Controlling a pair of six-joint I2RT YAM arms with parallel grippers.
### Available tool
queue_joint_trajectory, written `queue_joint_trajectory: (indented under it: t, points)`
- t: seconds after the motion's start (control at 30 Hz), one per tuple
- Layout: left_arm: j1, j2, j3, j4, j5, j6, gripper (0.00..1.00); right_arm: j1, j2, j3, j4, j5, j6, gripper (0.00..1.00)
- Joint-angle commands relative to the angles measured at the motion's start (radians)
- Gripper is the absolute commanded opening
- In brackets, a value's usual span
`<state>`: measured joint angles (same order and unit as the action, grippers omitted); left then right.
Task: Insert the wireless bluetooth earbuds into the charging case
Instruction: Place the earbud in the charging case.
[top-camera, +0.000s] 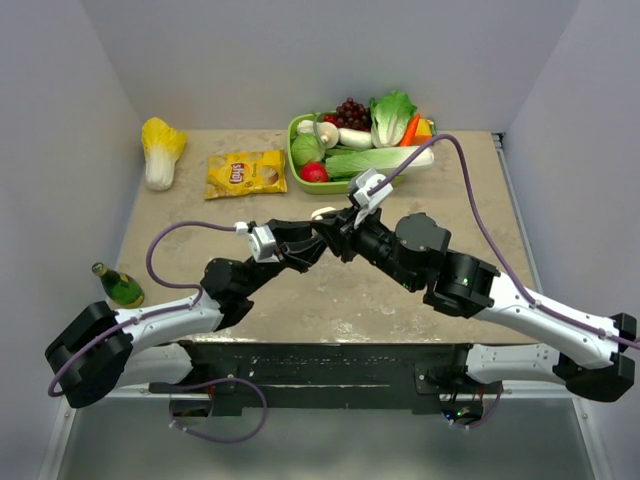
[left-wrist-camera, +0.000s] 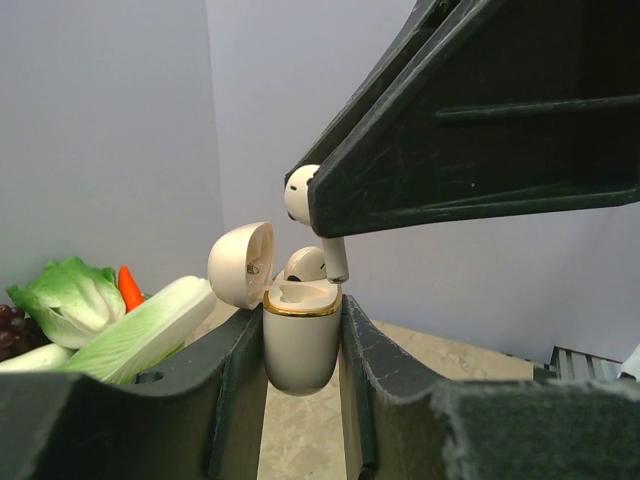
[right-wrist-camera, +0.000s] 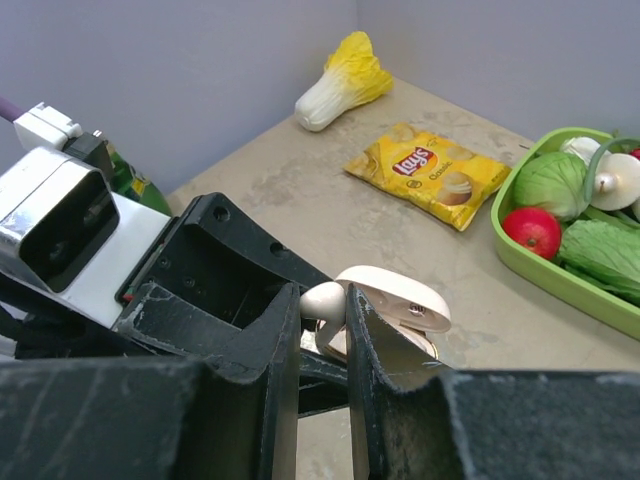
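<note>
Charging case (left-wrist-camera: 300, 345) upright, pinched at its sides between the two fingers of the left claw (left-wrist-camera: 300, 328), which is pressed onto the case body. The bottom of the case hangs free below the fingers, with the tabletop (top-camera: 340, 300) seen beneath it. Lid (left-wrist-camera: 240, 265) hinged open, tipped to the left in the left wrist view, tan inside facing the case mouth; gold rim round the opening. First earbud (left-wrist-camera: 305, 263) already sits in the case, its rounded head showing above the rim. Second earbud (left-wrist-camera: 300, 192) is pinched by the right claw (right-wrist-camera: 322, 310): the head sticks out beyond the fingertips and the stem points down, its tip at the case mouth just right of the first earbud. Cannot tell whether the stem tip has entered its socket. Right claw comes in from above and to the right of the case, its jaws narrow, closed on the bud only and not touching the case. From the top view the two claws meet tip to tip near the middle of the tabletop, left arm reaching in from the left, right arm from the right. Further out: green tray (top-camera: 296, 160) at the far edge, holding lettuce, grapes, a carrot, mushrooms and other vegetables; yellow chip bag (top-camera: 246, 173) just left of the tray; napa cabbage (top-camera: 160, 150) at the far-left corner; green bottle (top-camera: 118, 285) standing at the left edge, well apart from the claws.
</note>
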<state>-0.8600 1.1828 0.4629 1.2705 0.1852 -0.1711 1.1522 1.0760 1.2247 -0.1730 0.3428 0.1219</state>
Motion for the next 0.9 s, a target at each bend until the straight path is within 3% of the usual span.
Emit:
queue_joint_trajectory:
  t: [0.0, 0.87]
  points:
    - [-0.008, 0.001, 0.037, 0.162, 0.023, 0.028, 0.00, 0.007, -0.001, 0.030, 0.010, 0.042, -0.022, 0.00]
    - [-0.020, 0.001, 0.056, 0.141, 0.000, 0.030, 0.00, 0.020, 0.016, -0.004, 0.017, 0.082, -0.045, 0.00]
